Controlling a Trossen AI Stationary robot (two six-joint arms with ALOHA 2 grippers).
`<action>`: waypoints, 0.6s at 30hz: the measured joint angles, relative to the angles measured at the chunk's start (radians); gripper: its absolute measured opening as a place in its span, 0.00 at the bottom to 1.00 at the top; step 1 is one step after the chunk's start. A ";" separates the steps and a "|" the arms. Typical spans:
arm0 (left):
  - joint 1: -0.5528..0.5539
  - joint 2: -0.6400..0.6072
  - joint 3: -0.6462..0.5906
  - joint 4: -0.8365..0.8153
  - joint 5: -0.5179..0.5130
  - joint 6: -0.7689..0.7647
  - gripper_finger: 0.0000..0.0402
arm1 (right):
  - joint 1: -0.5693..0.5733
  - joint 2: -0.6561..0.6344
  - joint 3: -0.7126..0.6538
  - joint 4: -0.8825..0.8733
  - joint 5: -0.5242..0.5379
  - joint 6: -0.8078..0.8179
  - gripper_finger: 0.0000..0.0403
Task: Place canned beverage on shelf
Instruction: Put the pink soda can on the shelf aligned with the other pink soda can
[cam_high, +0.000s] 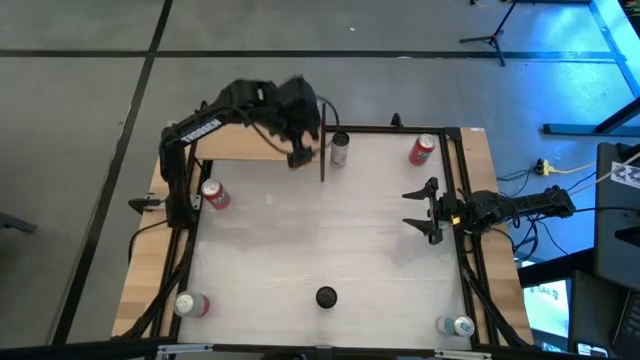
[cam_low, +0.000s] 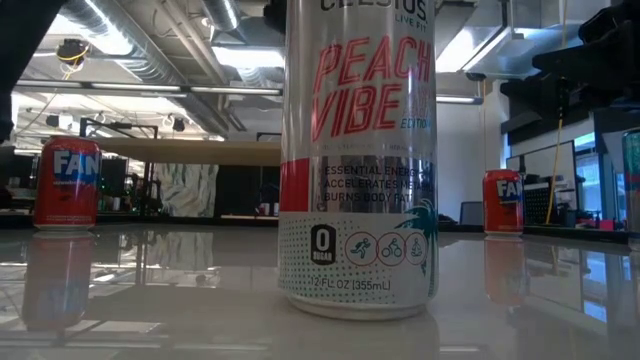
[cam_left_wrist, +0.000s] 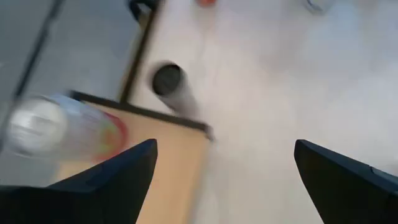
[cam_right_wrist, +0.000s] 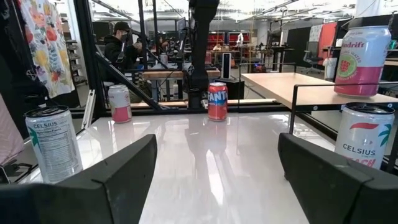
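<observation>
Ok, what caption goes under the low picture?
Tall Celsius can up close on the glossy table, two red Fanta cans behind.
</observation>
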 joint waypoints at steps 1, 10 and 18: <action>-0.029 0.000 -0.015 -0.019 0.001 -0.016 0.92 | 0.000 0.000 0.000 0.000 0.000 0.000 0.83; -0.293 -0.004 -0.165 -0.137 0.005 -0.162 0.92 | 0.000 0.000 0.000 -0.027 0.000 0.000 0.83; -0.496 -0.084 -0.312 -0.135 -0.135 -0.388 0.92 | 0.000 0.000 0.000 -0.028 -0.001 0.000 0.83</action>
